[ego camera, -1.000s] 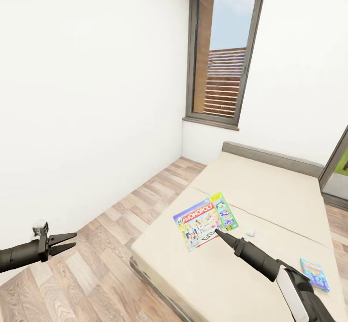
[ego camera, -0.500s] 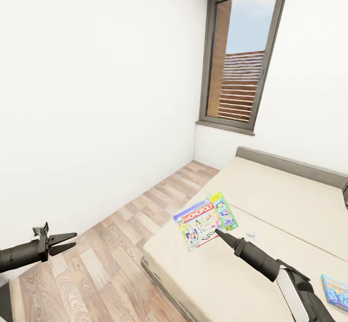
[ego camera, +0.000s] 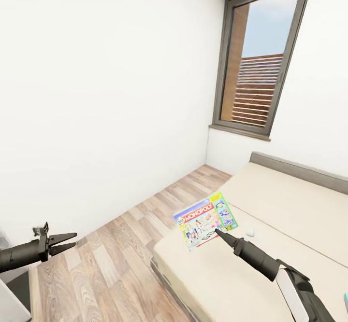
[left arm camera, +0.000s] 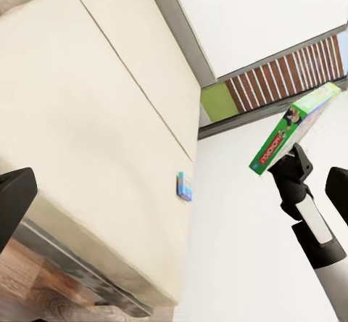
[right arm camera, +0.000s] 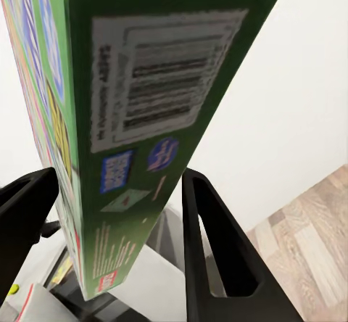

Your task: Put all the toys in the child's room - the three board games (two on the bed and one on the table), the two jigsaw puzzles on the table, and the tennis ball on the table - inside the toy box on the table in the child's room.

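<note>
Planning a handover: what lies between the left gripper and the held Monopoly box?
Head view: bare wood floor between left gripper and Monopoly box.

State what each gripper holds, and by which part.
Right gripper clamps the Monopoly board game by its lower edge, across its thickness. Left gripper is open, holding nothing.

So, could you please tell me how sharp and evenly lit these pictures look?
Head view: flat even light, straight window frame leaning from wide-angle distortion. Right wrist view: Monopoly box so close its barcode print is soft. Left wrist view: sharp, no glare.
</note>
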Controlling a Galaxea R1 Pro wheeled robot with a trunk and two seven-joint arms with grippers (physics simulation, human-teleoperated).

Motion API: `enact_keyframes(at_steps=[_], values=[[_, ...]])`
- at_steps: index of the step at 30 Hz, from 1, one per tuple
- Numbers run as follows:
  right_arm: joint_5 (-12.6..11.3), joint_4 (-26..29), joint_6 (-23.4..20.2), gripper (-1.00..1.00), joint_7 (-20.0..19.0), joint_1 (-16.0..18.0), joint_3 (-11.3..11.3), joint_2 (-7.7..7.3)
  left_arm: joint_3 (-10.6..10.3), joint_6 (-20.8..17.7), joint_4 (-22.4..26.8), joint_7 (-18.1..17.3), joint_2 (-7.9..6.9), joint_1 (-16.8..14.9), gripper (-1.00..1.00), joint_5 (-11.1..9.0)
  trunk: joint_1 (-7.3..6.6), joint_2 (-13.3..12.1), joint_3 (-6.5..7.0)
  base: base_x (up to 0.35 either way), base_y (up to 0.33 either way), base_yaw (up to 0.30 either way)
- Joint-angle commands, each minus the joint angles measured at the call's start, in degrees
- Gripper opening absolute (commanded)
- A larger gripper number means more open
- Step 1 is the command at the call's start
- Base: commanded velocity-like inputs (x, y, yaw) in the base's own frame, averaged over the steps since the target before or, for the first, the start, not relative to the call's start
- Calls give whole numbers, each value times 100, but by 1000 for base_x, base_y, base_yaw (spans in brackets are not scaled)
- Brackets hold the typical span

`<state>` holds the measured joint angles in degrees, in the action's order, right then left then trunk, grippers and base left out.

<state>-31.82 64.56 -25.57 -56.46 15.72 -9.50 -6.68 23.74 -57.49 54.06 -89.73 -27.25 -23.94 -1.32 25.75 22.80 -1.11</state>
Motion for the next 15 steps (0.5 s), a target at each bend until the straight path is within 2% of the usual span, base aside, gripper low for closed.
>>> enact_keyframes(at_steps=[1, 15], values=[[-41, 2, -50, -100, 7, 4, -4, -4, -1, -61, -1, -27, 0, -6, 100, 9, 4, 11, -3, 0, 0, 191], [-43, -5, -54, -100, 33, 6, -2, -3, -1, -61, -6, -27, 0, -6, 100, 16, 4, 11, 107, 0, 0, 191]])
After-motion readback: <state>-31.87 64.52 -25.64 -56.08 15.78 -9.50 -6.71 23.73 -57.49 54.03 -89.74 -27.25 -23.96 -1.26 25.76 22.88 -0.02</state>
